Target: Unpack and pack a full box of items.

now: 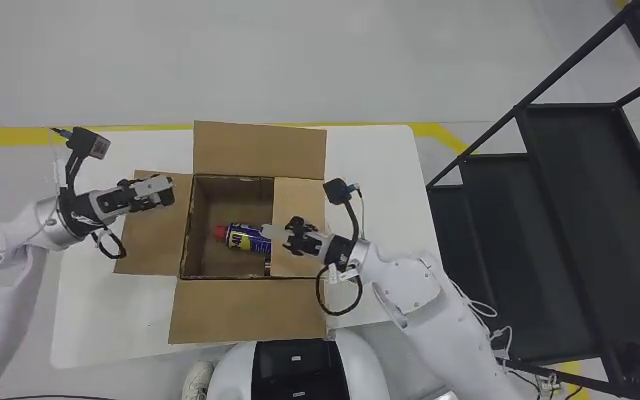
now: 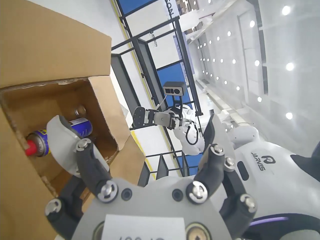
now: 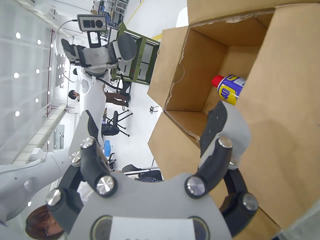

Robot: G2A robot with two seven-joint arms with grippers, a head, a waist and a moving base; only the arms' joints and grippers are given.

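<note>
You're looking at a brown corrugated cardboard box (image 1: 260,150), matt and dry, its torn rims rough and frayed. Inside it, the blue-and-yellow spray can (image 1: 247,238) is glossy printed metal with a shiny red plastic cap (image 3: 217,80). On your right gripper (image 3: 153,111), the fingers (image 3: 237,131) are smooth pale-grey plastic faced with black grainy pads (image 3: 212,123), fastened by polished metal screws (image 3: 106,184). The white table (image 1: 370,160) looks smooth and matt.
</note>
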